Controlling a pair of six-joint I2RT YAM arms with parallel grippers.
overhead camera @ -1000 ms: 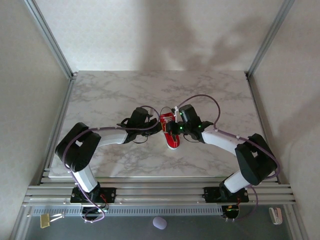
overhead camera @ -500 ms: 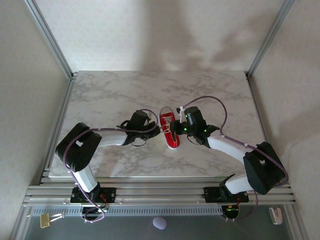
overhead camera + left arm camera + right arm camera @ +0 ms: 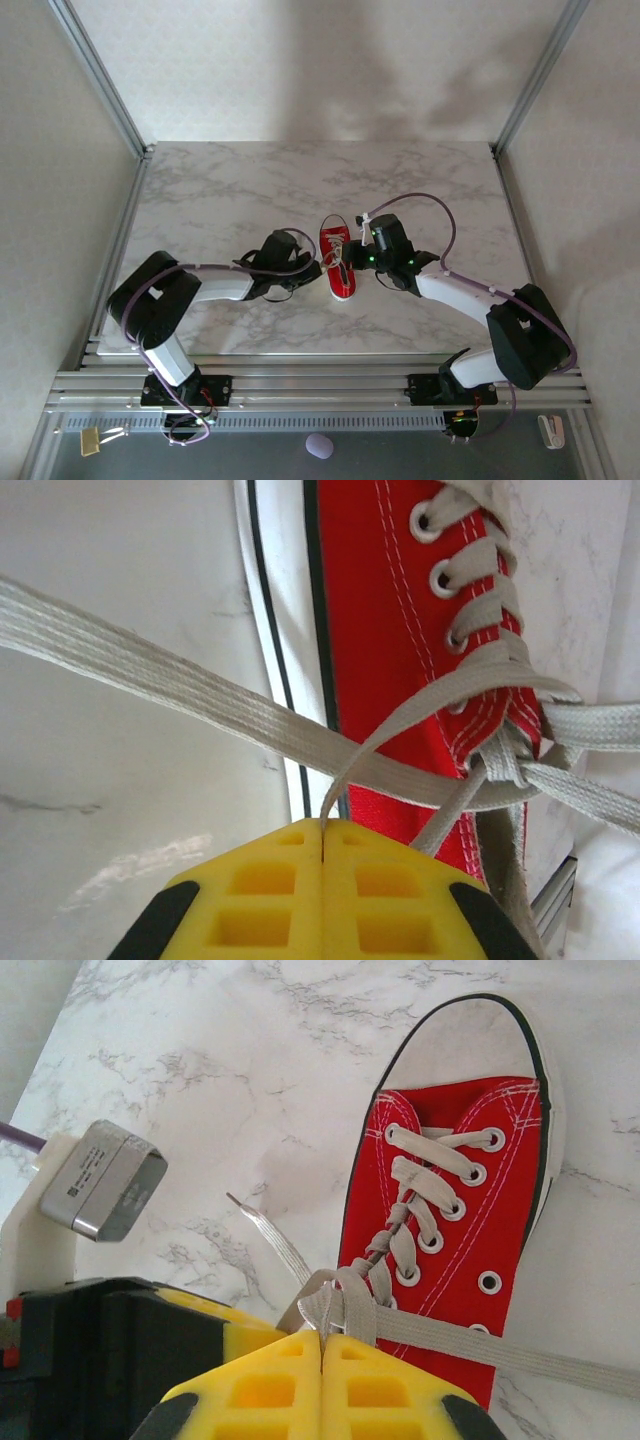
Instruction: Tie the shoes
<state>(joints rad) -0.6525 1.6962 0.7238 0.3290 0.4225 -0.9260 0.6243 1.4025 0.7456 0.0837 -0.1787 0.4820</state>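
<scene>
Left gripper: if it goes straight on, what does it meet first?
Probably the flat white lace crossing just ahead of the left gripper, then the red canvas sneaker; depth is unclear.

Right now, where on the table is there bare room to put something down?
Free: the far half of the table, from the sneaker to the back rim, both far corners included; also the near strip between the two arms. Crowded: the middle, where the left gripper and right gripper each pinch the laces beside the sneaker.
</scene>
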